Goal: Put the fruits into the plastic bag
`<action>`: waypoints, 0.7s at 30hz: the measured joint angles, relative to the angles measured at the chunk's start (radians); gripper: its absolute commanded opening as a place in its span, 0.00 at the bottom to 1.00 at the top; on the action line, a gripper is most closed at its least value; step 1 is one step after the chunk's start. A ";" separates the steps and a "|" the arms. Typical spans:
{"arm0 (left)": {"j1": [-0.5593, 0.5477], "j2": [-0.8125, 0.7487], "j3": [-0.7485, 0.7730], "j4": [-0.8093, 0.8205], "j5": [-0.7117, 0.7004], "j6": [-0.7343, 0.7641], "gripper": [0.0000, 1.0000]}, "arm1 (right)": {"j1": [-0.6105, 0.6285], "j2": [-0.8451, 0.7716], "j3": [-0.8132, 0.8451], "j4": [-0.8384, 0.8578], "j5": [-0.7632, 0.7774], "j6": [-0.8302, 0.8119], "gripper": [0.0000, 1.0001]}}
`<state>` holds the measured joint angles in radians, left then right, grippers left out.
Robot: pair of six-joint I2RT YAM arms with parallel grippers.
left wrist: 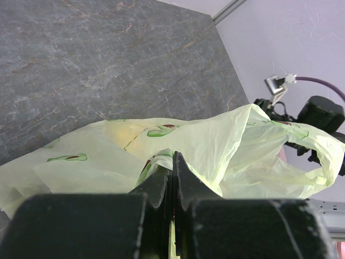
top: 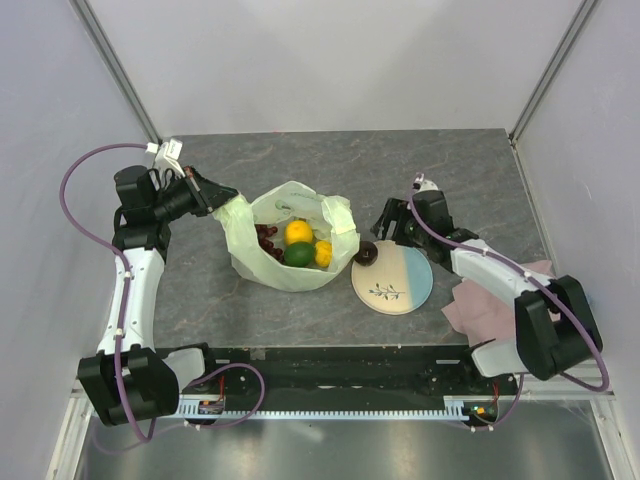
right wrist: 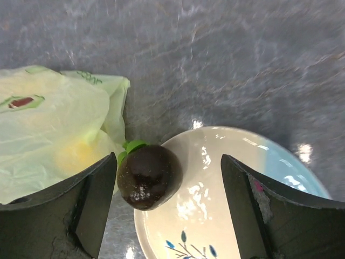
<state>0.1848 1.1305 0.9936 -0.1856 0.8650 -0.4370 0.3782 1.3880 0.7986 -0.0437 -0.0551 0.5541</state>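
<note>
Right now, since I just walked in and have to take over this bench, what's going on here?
The left gripper is shut on the rim of the plastic bag, holding its mouth up. The grape bunch, orange, a green avocado and a yellow fruit lie inside. The right gripper is open, its jaws still short of the dark round fruit at the edge of the plate beside the bag, not yet closed on it.

Bright, even overhead light with soft, short shadows. The top view is sharp. Right wrist view: grey marbled bench (right wrist: 242, 54) slightly blurred; white glare on glossy cream-and-blue round plate (right wrist: 199, 205) and small dark purple-brown round fruit (right wrist: 149, 176). Left wrist view: pale green translucent plastic bag (left wrist: 226, 145) lit through; left gripper (left wrist: 173, 162) body soft up close.
</note>
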 measured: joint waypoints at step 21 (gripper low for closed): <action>0.000 0.000 0.000 0.000 0.000 0.000 0.02 | 0.183 0.151 -0.013 0.063 0.137 0.211 0.85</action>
<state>0.1848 1.1305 0.9936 -0.1856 0.8650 -0.4370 0.5610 1.5387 0.7856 0.0189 0.0822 0.7654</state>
